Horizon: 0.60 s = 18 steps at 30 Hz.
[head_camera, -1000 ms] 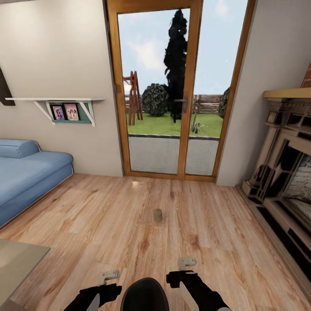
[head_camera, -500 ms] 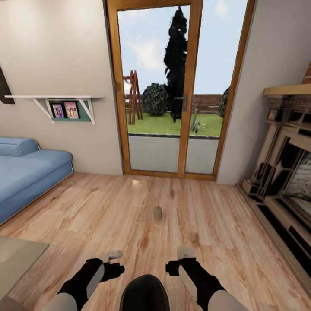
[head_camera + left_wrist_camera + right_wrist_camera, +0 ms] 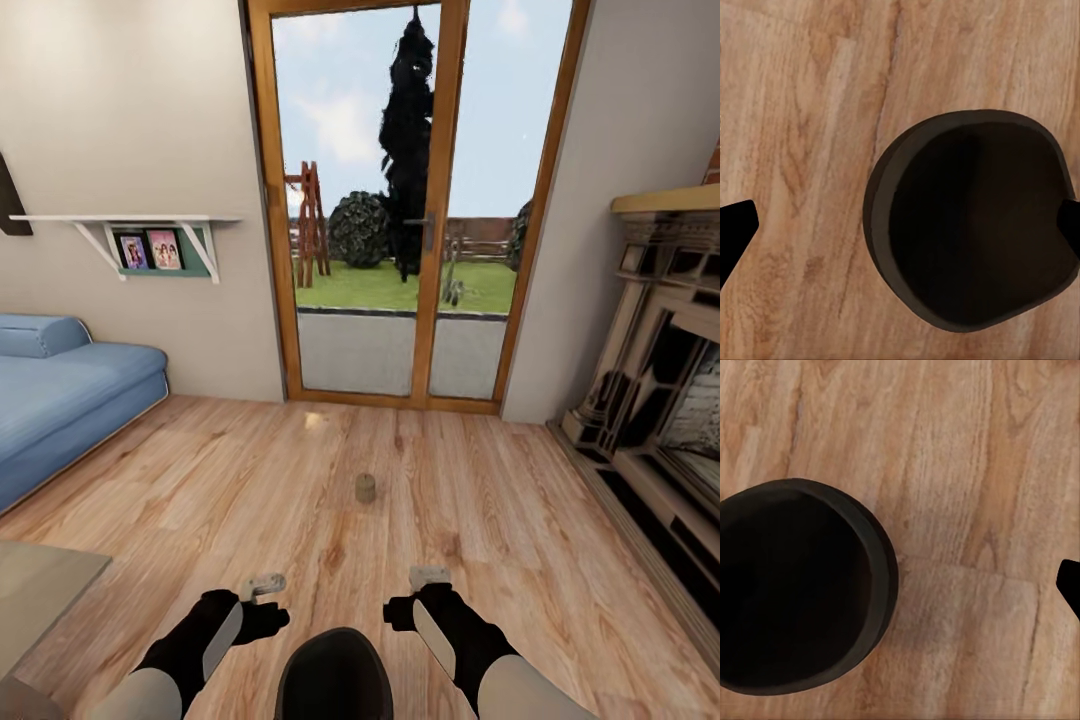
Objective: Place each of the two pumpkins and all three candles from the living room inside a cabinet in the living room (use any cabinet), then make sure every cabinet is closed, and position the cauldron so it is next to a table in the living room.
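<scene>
The cauldron [image 3: 335, 678], a dark round pot, sits on the wood floor between my two forearms; its black hollow faces the left wrist view [image 3: 971, 225] and the right wrist view [image 3: 795, 592]. My left gripper [image 3: 262, 586] hovers above and to its left, open, with black fingertips [image 3: 735, 232] spread wide and nothing between them. To the pot's right my right gripper [image 3: 430, 577] is open and empty too, one fingertip [image 3: 1071, 585] at the picture's edge. A small tan candle [image 3: 366, 487] stands upright on the floor ahead of both grippers. Pumpkins and cabinet are out of view.
A pale table corner [image 3: 40, 590] juts in at the near left. A blue sofa [image 3: 60, 400] lines the left wall under a white shelf [image 3: 130, 222] with photos. A glass patio door [image 3: 400, 250] is straight ahead. A stone fireplace [image 3: 660, 400] runs along the right.
Both arms have come forward and more of the forearms shows. The grippers sit a little farther out over the floor. The whole picture has shifted slightly upward, so the camera moved.
</scene>
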Tool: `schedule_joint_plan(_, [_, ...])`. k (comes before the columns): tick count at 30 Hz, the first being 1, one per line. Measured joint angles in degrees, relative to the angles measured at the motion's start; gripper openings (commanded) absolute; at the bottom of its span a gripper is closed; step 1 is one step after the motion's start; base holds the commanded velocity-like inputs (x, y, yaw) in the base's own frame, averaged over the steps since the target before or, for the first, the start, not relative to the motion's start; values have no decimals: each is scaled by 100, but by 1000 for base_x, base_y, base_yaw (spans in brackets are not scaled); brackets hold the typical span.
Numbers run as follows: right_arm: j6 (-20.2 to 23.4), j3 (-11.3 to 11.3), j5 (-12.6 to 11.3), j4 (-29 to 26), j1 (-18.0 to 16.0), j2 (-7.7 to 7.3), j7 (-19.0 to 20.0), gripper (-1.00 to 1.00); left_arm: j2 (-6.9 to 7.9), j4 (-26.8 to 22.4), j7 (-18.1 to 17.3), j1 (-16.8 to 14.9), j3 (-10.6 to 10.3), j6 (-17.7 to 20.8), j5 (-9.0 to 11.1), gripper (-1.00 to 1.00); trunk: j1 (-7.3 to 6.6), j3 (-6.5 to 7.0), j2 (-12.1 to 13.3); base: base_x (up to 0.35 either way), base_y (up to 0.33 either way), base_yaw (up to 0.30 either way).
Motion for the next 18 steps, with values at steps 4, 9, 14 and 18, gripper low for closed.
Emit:
schedule_joint_plan(4, [-49, 0, 5, -1, 0, 0, 9, 100, 6, 190, 0, 0, 4, -215, -15, 100, 88, -72, -160, 0, 0, 0])
schedule_joint_plan(9, [-66, 0, 8, -1, 0, 0, 10, 100, -7, 177, 0, -5, 4, -290, -32, 100, 198, -162, -361, 0, 0, 0])
schedule_joint_plan(14, [-68, 0, 2, 6, 0, 0, 10, 100, -21, 111, 0, -21, -2, -298, -46, 100, 308, -251, -562, 0, 0, 0])
schedule_joint_plan(18, [-74, 0, -1, 7, 0, 0, 10, 100, 7, 102, 0, -26, -4, -304, -90, 100, 395, -323, -722, 0, 0, 0])
